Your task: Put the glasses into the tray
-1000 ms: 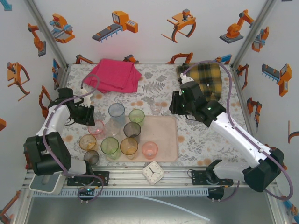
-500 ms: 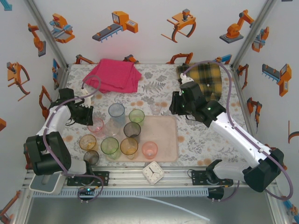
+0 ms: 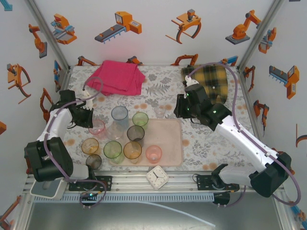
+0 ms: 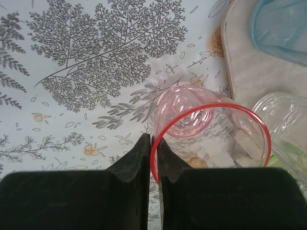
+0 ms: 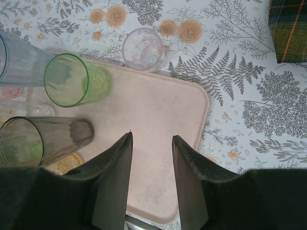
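The transparent pink tumbler (image 4: pixel 201 134) stands upright on the floral-patterned table (image 4: pixel 96 72), just off the left edge of the pale-pink rectangular tray (image 4: pixel 237 62), near its far left corner. The left gripper (image 4: pixel 154 148) is clenched on its near wall, one finger inside the red rim and one outside. It's a thin pinch, so the grip wants to be firm. My call is a straight lift to clear the clear ribbed tumbler (image 4: pixel 283 115) just beside it, then over the low rim and down onto the bare right half of the tray. The right gripper (image 5: pixel 152 139) hangs over that half with its fingers apart and empty, so watch for crowding. A small clear glass (image 5: pixel 143 48) waits just off the far edge.
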You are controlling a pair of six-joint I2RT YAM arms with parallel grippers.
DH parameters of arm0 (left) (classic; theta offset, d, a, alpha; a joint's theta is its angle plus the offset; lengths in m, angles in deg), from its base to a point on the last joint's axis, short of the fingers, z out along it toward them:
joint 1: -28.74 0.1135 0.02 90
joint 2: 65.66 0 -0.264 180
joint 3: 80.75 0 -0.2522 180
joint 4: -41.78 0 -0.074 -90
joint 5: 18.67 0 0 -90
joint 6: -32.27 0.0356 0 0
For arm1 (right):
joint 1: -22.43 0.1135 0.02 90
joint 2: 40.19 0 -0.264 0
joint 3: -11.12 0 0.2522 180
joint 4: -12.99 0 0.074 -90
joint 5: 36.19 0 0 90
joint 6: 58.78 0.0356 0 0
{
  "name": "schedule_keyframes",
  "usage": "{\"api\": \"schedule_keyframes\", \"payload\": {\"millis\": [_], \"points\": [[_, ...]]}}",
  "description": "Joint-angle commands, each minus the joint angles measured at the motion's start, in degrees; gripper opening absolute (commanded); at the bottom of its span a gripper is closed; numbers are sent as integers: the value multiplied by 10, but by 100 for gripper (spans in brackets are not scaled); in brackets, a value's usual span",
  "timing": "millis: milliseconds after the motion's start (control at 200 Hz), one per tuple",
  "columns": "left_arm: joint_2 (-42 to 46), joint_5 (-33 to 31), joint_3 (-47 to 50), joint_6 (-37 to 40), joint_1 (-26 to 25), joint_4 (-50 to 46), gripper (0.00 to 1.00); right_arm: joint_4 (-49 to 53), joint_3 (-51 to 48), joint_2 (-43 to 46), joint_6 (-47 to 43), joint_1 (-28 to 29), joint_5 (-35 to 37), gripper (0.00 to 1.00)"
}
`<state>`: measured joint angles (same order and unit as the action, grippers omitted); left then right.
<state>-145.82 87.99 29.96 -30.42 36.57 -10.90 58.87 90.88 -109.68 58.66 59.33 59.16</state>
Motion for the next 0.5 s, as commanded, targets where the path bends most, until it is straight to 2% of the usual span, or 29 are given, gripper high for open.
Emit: {"api": "schedule_keyframes", "payload": {"millis": [0,496], "points": [[6,4,-32,-18,-4,-21,15,-10,-6,8,9,-3,-1,39],[-18,-51,-134,-38,2,-76,15,-18,-9,6,11,-3,-3,39]]}}
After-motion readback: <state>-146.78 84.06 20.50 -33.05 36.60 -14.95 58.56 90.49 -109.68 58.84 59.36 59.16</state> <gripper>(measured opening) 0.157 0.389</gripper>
